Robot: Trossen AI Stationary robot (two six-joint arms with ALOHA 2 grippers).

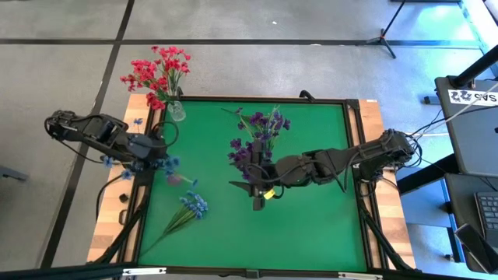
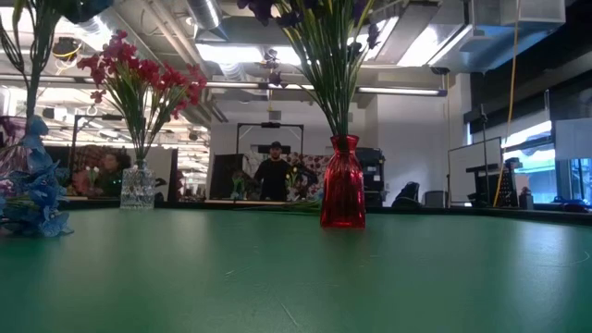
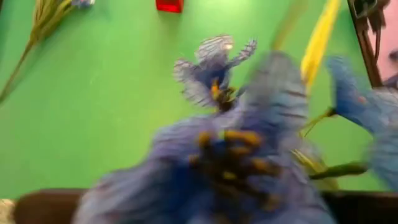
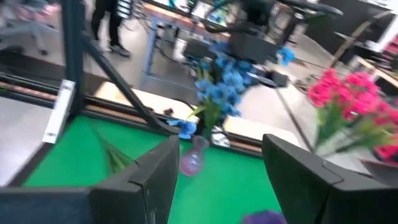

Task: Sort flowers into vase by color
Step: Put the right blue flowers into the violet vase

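Observation:
Red-pink flowers [image 1: 159, 71] stand in a clear vase [image 1: 177, 111] at the far left. Dark purple flowers [image 1: 261, 134] fill a red vase [image 2: 342, 194] at mid-table. A bunch of light blue flowers [image 4: 221, 84] rises from a small pink vase [image 4: 193, 155] at the left edge, and my left gripper [image 1: 152, 154] is right at that bunch, its blossoms filling the left wrist view. One more blue sprig [image 1: 189, 208] lies flat on the mat near the front left. My right gripper [image 4: 221, 180] hovers open beside the red vase, with nothing between its fingers.
The green mat [image 1: 311, 225] has bare room at the front and right. A wooden rim [image 1: 381, 194] borders the table. Beyond the far edge, people [image 2: 275, 171] and desks show in the room.

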